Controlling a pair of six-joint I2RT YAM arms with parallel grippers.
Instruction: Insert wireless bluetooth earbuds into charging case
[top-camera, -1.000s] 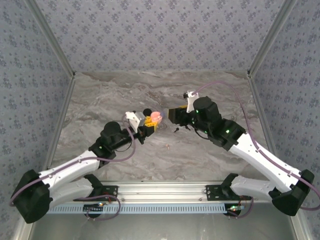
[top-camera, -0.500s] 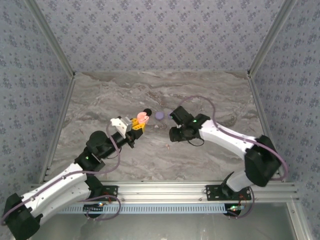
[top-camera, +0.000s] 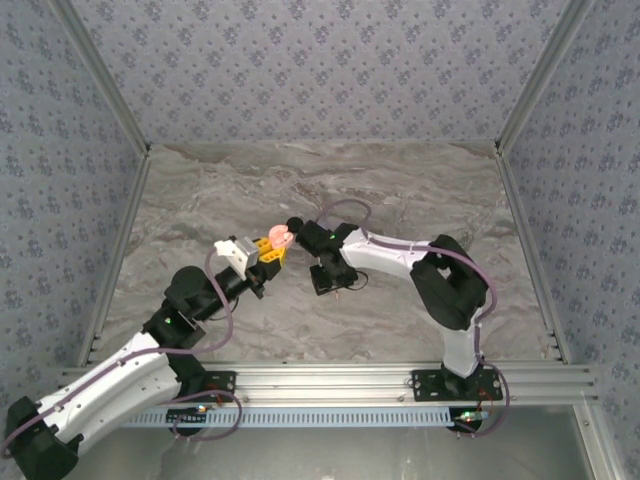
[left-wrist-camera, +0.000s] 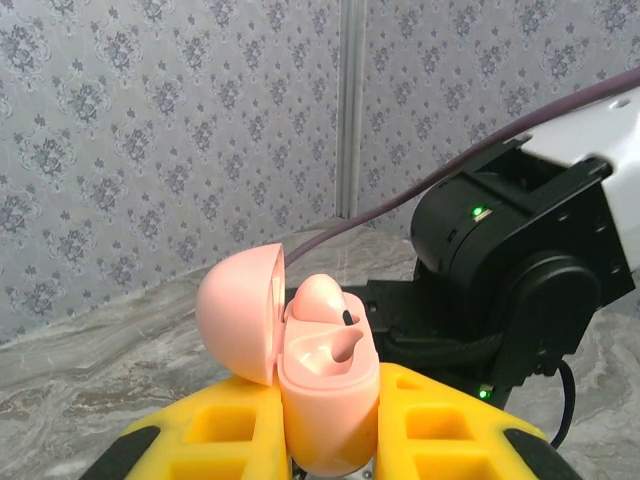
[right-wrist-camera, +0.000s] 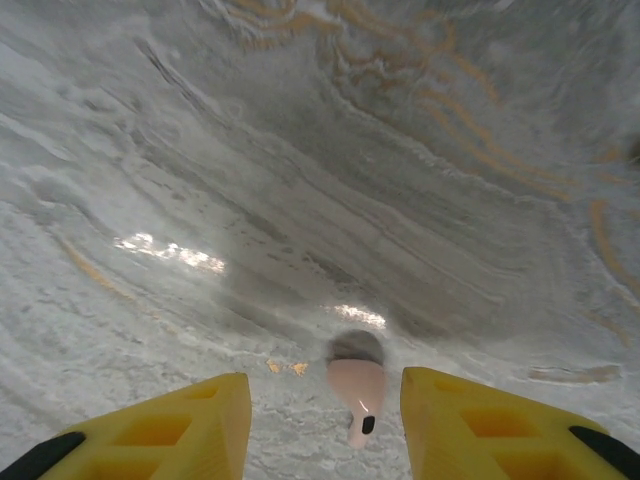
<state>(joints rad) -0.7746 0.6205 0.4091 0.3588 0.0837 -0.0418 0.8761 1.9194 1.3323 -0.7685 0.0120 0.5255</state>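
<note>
Right now I'm working on picking up the second bud. My left jaws are pinching the pink case (left-wrist-camera: 327, 385), lid tipped open, with a seated bud (left-wrist-camera: 322, 298) resting in one socket. My right jaws are hanging spread over the surface (right-wrist-camera: 300, 180), the loose bud (right-wrist-camera: 357, 388) lying between them, untouched. Next, I reckon, I'm lowering, closing gently, then carrying it to the empty socket.

Left hand (top-camera: 270, 246) raised, clamped on case (left-wrist-camera: 325, 395); right hand (right-wrist-camera: 320, 425) low, jaws apart, arm folded inward.
</note>
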